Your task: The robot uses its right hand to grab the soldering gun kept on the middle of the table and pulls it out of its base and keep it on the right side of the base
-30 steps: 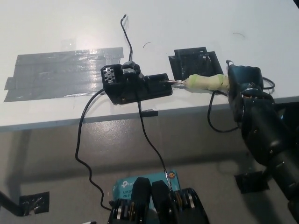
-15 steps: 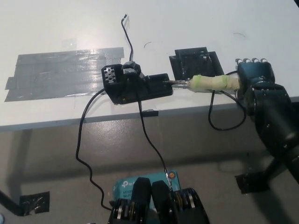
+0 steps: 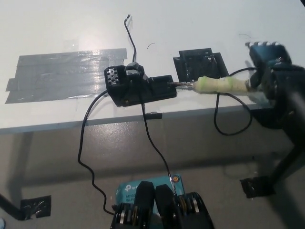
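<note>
White table [image 3: 200, 28] fills the far half, with grey tape [image 3: 62, 74] at its left and black tape [image 3: 200, 64] right of centre. Teal box [image 3: 143, 188] on the near floor carries writing too small to read. Black right hand [image 3: 269, 71], blurred at the right edge, meets the iron [image 3: 221, 86] at its rear; whether it grips, I cannot tell. Its tip sits in the base [image 3: 138, 87] mid-table.

The black right hand [image 3: 267, 71] sits at the right edge, kinda blurry. Its arm runs down toward the lower right.
</note>
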